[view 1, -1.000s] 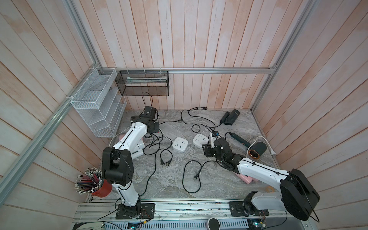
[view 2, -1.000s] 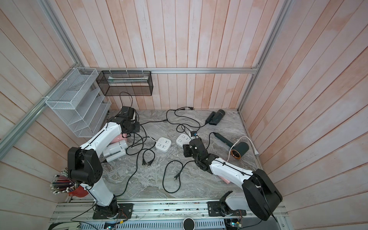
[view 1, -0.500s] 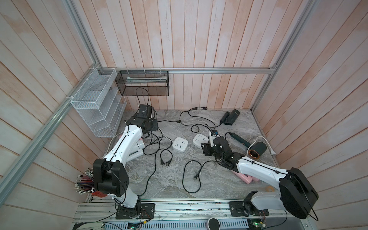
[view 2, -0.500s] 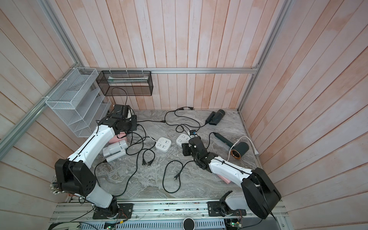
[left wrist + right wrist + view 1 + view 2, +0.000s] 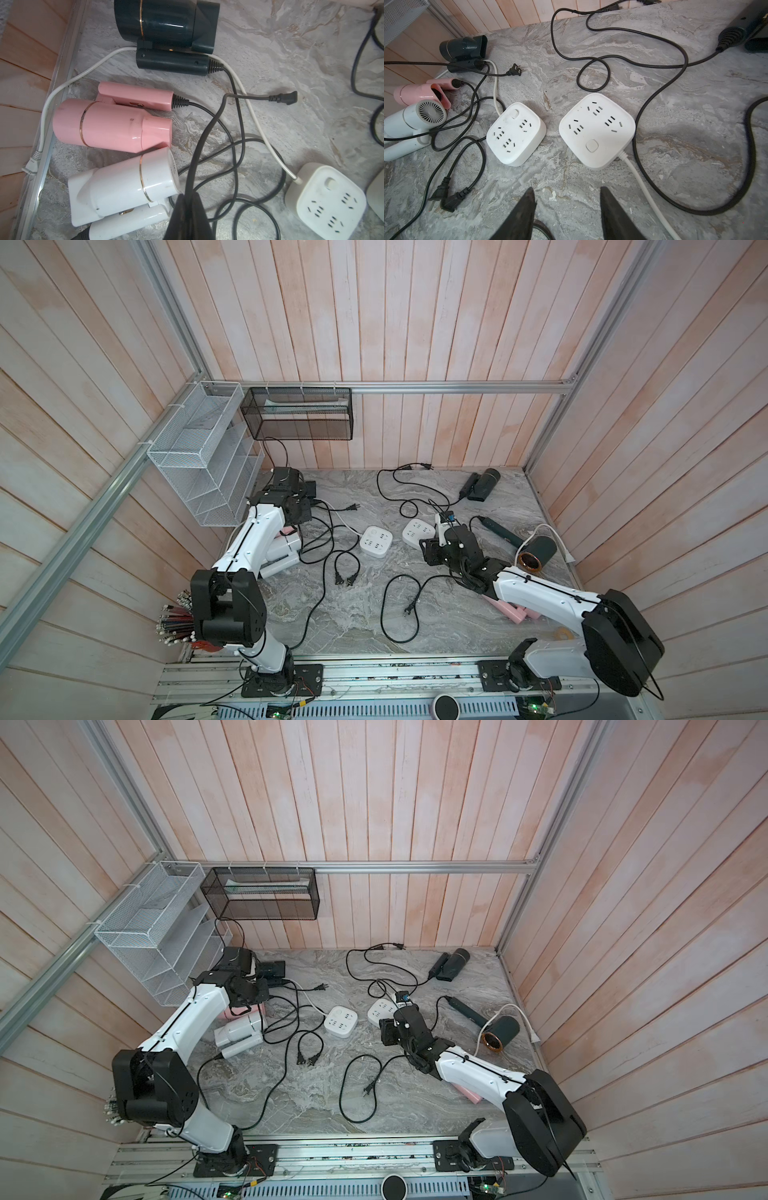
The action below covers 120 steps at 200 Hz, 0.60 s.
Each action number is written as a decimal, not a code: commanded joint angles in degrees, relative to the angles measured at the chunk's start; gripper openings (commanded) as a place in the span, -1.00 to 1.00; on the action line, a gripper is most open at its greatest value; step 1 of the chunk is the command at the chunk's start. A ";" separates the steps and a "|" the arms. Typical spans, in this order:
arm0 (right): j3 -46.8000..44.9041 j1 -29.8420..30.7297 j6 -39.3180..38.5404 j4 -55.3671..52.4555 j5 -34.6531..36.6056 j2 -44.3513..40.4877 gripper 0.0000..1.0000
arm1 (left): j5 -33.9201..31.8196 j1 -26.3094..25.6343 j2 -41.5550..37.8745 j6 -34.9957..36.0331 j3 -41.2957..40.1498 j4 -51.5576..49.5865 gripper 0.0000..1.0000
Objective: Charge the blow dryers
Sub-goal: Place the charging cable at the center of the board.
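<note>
A dark blow dryer [image 5: 164,22], a pink blow dryer [image 5: 108,124] and a white blow dryer [image 5: 128,187] lie side by side at the left edge of the desk [image 5: 291,41]. The left pincer [image 5: 187,196] is clamped on a black cord [image 5: 209,128] right by the white one. The cord's plug [image 5: 284,99] lies loose on the desk. The right pincer [image 5: 567,188] hangs with its jaws apart and holds nothing. It is near two white power strips [image 5: 516,134] in the middle.
</note>
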 commanded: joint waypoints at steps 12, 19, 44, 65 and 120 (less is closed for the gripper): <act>-0.15 -0.19 0.49 -0.56 0.11 -0.49 0.02 | -0.58 -0.49 6.13 2.23 5.23 1.36 -0.80; -0.30 -0.19 0.48 -0.48 0.01 -0.59 0.02 | -2.00 -0.49 7.75 2.71 6.59 1.24 -0.79; -1.13 -0.15 0.48 0.10 -0.02 -1.07 0.02 | -4.11 0.15 13.61 3.10 11.82 -0.77 -0.71; -1.75 -0.22 0.40 0.32 0.07 -1.39 0.02 | -4.10 0.54 15.28 2.26 13.45 0.19 -0.66; -0.88 -0.21 -1.76 1.26 -3.10 -0.16 0.02 | 6.71 0.97 13.81 -0.93 13.79 2.02 -0.60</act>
